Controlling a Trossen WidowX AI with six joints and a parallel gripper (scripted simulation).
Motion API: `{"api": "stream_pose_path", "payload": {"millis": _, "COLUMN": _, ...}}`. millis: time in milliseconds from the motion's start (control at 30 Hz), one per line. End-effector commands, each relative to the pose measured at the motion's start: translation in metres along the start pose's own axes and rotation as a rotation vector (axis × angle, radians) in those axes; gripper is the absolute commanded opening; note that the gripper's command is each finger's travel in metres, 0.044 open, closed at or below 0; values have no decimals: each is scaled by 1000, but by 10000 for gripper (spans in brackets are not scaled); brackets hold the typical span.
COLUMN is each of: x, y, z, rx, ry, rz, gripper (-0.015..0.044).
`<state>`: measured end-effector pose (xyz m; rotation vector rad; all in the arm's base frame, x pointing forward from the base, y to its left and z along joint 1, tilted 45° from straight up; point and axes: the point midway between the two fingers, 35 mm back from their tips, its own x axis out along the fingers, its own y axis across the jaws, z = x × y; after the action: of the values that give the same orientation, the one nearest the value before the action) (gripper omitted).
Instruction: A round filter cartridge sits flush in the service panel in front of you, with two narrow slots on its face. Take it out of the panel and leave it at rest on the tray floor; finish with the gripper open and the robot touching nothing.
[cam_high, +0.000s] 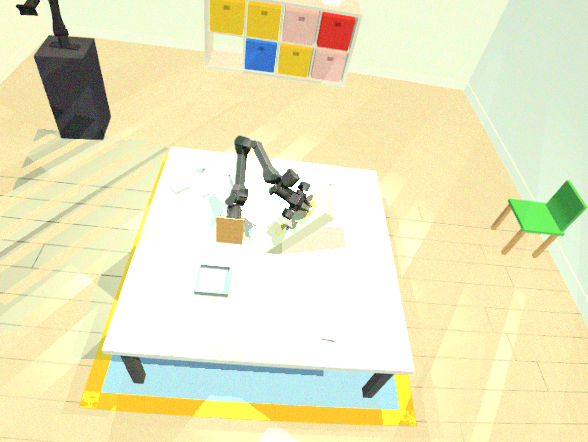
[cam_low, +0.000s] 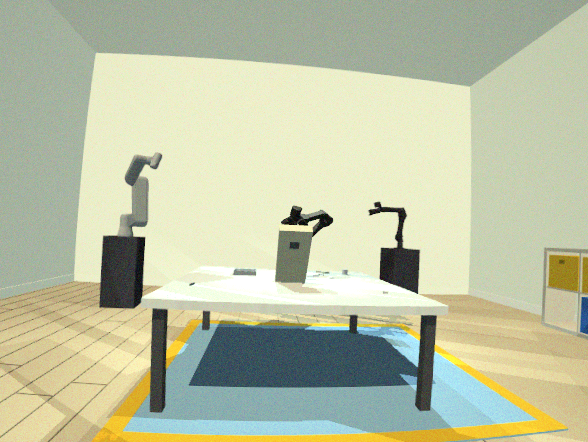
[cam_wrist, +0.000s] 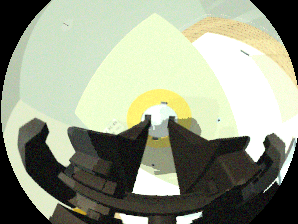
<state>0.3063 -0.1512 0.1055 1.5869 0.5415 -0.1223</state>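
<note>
The service panel (cam_high: 326, 205) (cam_low: 292, 262) (cam_wrist: 150, 60) stands tilted on the table. A yellow ring (cam_high: 312, 208) (cam_wrist: 135, 112) on its face surrounds the pale round cartridge (cam_wrist: 159, 111), which appears seated in the panel. My gripper (cam_high: 306, 208) (cam_wrist: 158, 123) is partly open, pointing at the cartridge, with its fingertips over the left and right parts of the cartridge face. Whether the tips sit in the slots or touch the face cannot be told. The exterior view shows only the panel's back, hiding the fingers. The blue-rimmed tray (cam_high: 212, 295) (cam_low: 245, 272) shows no cartridge inside.
An orange-brown square block (cam_high: 230, 231) is beside the arm's base, between the base and the tray. A second thin yellow outline (cam_high: 279, 229) shows near the panel's lower left. A small thin object (cam_high: 327, 339) lies near the table's front edge.
</note>
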Motion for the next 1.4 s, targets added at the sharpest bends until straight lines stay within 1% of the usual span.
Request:
{"api": "stream_pose_path", "payload": {"millis": 0, "x": 0, "y": 0, "z": 0, "rx": 3, "ry": -3, "rz": -1, "gripper": 113}}
{"api": "stream_pose_path", "payload": {"millis": 767, "x": 0, "y": -2, "z": 0, "rx": 3, "ry": -3, "rz": -1, "gripper": 113}}
{"api": "stream_pose_path", "payload": {"millis": 1367, "x": 10, "y": -2, "z": 0, "rx": 3, "ry": -3, "rz": 0, "gripper": 113}}
